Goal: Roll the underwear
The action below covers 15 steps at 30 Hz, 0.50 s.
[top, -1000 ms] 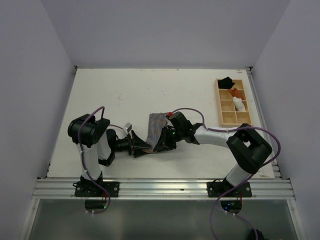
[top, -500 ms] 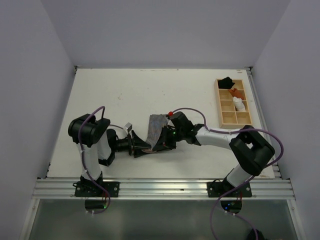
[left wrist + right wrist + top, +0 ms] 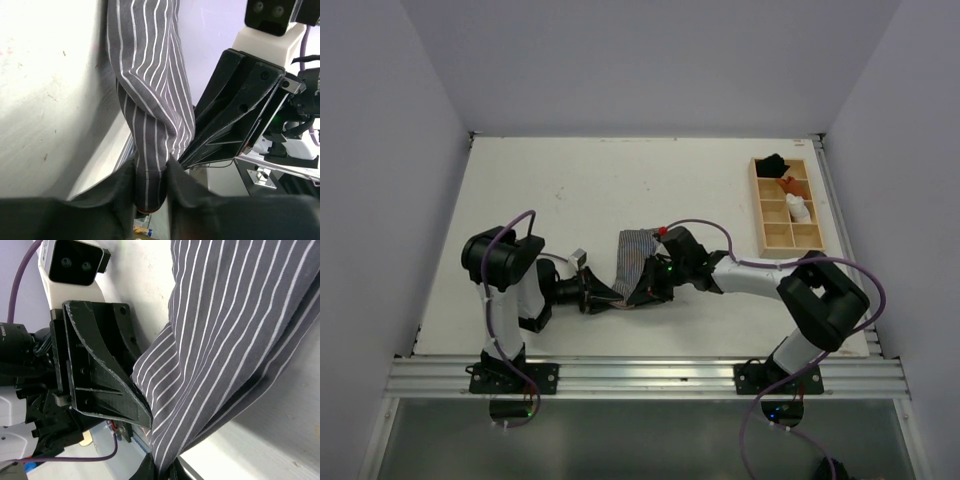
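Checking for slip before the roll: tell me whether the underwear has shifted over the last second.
No. The underwear lies as far left of the wooden tray as before.

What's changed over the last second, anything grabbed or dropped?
The left gripper has closed onto the underwear, now pinching its end; the left arm leaned slightly toward it. Nothing dropped. The right gripper stays clamped on the cloth; the wooden tray hasn't moved.
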Tool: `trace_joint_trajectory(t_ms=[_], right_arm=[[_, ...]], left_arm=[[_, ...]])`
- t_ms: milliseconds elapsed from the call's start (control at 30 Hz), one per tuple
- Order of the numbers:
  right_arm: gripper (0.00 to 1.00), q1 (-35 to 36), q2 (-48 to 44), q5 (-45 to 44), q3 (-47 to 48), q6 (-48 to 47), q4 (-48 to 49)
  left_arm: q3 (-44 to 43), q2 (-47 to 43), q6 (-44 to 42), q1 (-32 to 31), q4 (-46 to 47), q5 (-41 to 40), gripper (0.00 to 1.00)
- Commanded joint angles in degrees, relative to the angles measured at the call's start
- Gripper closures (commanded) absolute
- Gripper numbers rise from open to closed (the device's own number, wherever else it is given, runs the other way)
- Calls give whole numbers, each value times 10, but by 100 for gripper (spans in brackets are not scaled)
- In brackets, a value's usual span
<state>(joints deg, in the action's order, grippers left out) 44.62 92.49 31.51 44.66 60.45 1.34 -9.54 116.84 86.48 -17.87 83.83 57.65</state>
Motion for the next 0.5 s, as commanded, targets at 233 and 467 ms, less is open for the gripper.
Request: trace_joint_trajectory(t_ms=[233,467], right_arm=[[64,6,-44,-59,56,-84,-161],[58,37,-55,-259,203,-264,-396]], left_arm=[[18,-21,9,-5,150,-15,100],[9,-93,-53,-5,-93,-24,100]])
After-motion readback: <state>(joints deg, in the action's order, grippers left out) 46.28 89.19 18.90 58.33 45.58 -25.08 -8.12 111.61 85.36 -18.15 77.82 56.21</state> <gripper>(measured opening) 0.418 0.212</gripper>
